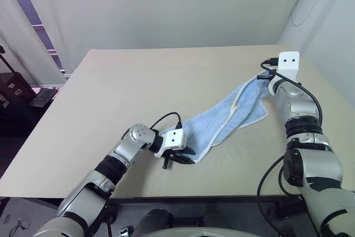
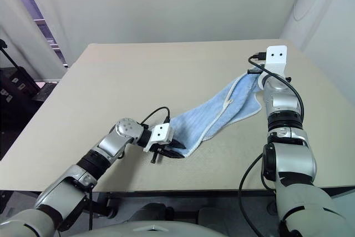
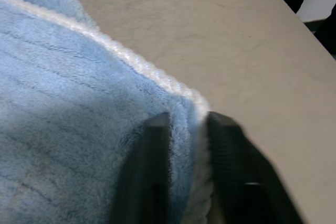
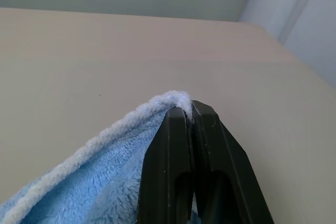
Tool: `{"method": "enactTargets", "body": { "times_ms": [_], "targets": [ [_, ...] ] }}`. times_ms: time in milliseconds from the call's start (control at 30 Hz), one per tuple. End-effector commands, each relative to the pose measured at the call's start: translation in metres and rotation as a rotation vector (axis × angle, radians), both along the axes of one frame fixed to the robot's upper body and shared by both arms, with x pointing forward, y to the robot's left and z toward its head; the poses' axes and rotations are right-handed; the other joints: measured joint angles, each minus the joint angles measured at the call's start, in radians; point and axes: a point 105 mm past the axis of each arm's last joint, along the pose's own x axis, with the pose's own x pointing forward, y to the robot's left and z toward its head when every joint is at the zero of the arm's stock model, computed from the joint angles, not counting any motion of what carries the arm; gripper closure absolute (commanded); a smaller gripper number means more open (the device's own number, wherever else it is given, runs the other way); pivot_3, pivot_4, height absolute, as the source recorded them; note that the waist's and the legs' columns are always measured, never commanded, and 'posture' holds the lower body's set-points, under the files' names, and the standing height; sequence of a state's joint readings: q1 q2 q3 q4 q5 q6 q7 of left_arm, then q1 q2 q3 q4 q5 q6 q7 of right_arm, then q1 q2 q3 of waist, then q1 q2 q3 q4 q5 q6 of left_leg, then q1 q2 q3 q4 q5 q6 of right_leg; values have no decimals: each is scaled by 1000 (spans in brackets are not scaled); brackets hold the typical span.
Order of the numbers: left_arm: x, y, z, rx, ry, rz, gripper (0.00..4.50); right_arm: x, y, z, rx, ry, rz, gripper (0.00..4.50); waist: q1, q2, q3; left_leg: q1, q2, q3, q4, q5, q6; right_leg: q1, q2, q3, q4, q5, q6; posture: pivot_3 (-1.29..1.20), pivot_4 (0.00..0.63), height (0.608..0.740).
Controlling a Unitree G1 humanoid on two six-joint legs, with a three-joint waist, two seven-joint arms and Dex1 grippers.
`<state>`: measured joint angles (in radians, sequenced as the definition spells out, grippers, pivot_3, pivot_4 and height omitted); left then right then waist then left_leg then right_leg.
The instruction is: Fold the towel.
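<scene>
Both grippers are at corners of the towel (image 1: 230,116): the right gripper (image 4: 190,109) clamping white edging above the surface (image 1: 111,92), the left gripper (image 3: 188,121) still closing around the edged corner.

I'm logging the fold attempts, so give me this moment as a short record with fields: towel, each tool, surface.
towel: light blue towel, stretched in a loose diagonal band across the table, partly bunched, white edging showing
left tool: left tool partly open, closing around the towel's near corner, low at the table
right tool: right tool shut on the towel's far corner, lifted off the table
surface: beige table
fold state: not yet folded; only the far corner gripped
</scene>
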<state>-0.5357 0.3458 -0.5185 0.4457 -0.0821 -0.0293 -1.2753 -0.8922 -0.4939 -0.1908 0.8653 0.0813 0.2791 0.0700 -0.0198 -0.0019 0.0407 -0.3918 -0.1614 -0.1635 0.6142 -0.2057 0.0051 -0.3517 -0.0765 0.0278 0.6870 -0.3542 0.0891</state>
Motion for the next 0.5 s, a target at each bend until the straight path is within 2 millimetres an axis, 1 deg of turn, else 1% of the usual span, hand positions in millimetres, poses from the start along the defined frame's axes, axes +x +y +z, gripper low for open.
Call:
{"method": "enactTargets", "body": {
  "times_ms": [33, 167, 233, 333, 433, 500],
  "targets": [
    [-3, 16, -23, 134, 63, 26, 4481, 3, 0, 28, -33, -75, 9, 4500, 0, 0, 0, 0, 0, 0, 0, 0, 0, 0, 0, 0, 0, 0, 0, 0, 0, 740],
    [-3, 19, -20, 139, 72, 17, 4481, 3, 1, 28, -31, -76, 11, 4500, -1, 1, -1, 0, 0, -1, -1, 0, 0, -1, 1, 0, 0, 0, 1, 0, 0, 740],
    [2, 20, -13, 112, 88, 43, 4481, 2, 1, 26, -32, -75, 10, 4500, 0, 1, -1, 0, 0, -1, -2, 0, 0, -2, 1, 0, 0, 0, 1, 0, 0, 740],
    [15, 21, 19, -10, 125, 119, 4481, 0, -2, 23, -39, -68, 5, 4500, -3, 1, 0, 0, 1, -1, -3, 0, 0, -3, 2, 1, 0, 0, 1, 0, 0, 740],
    [34, 45, 70, -149, 195, 210, 4481, -5, -11, 20, -42, -63, -14, 4500, -13, -1, 2, -2, 3, -3, -3, 1, -1, -5, 5, 1, 1, 0, 1, 0, 0, 740],
    [43, 56, 96, -234, 247, 265, 4481, -8, -14, 19, -43, -59, -23, 4500, -22, -1, 2, -6, 3, -4, -3, 1, -2, -9, 6, 0, 3, 0, 1, 0, 0, 740]
  ]
}}
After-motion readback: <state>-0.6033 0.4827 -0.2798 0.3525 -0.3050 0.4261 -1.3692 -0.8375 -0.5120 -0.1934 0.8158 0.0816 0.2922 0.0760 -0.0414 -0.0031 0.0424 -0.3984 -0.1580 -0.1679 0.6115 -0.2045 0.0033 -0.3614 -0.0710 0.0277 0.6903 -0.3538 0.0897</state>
